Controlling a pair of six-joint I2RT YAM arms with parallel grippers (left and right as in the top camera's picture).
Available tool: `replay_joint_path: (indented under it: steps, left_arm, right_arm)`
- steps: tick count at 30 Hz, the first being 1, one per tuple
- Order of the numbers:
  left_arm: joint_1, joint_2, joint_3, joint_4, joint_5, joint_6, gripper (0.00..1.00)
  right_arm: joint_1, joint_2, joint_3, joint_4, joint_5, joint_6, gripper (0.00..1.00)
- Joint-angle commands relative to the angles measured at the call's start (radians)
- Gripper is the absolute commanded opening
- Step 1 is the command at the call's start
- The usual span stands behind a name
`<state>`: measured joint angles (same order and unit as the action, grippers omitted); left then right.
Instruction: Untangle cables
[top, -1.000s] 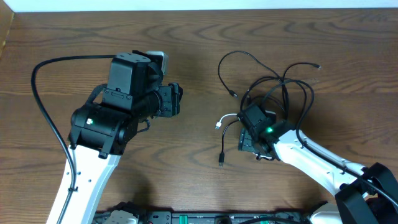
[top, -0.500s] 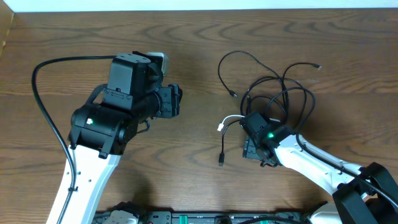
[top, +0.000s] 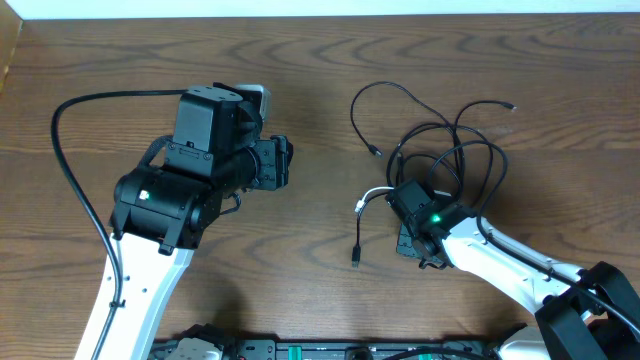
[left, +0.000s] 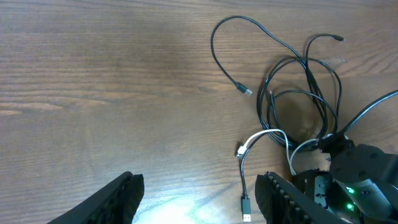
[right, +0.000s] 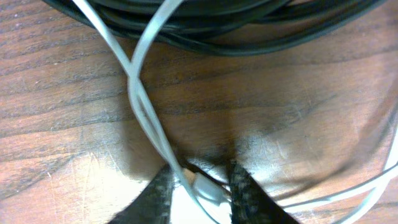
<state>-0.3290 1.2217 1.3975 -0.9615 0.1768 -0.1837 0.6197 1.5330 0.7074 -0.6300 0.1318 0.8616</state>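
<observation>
Your right gripper (right: 198, 183) is closing on the white cable (right: 146, 118) at the tangle's left edge — black cables (top: 455, 150) lie beyond. Left gripper (left: 199, 199) hangs open, well apart — pull toward it.

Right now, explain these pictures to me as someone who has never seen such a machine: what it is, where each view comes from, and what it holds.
These are two robot arms at a wooden table. One picture looks down from above; the other two come from cameras on each arm's wrist.

On the table lies a tangle of thin cables, mostly black, plus one white cable.

The left pincer hangs open above bare wood, holding nothing. The right pincer is down at the tangle; its wrist view shows its fingers closing around the white cable, down at the table.
</observation>
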Motion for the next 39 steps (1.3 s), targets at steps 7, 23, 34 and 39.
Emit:
replay_joint_path:
  steps: [7, 23, 34, 39]
  left_arm:
    - [0.005, 0.000, 0.000, 0.001, -0.009, -0.002, 0.63]
    - [0.005, 0.000, 0.000, 0.001, -0.010, -0.002, 0.63]
    - [0.005, 0.000, 0.000, 0.001, -0.010, -0.002, 0.63]
    - [0.005, 0.000, 0.000, 0.001, -0.009, -0.002, 0.63]
  right_arm:
    - [0.006, 0.005, -0.024, -0.005, 0.019, 0.005, 0.14]
    - [0.005, 0.004, 0.026, 0.024, -0.064, -0.088, 0.08]
    - [-0.066, 0.004, 0.415, -0.259, -0.075, -0.258, 0.10]
    - [-0.130, 0.004, 0.509, -0.344, -0.117, -0.280, 0.22]
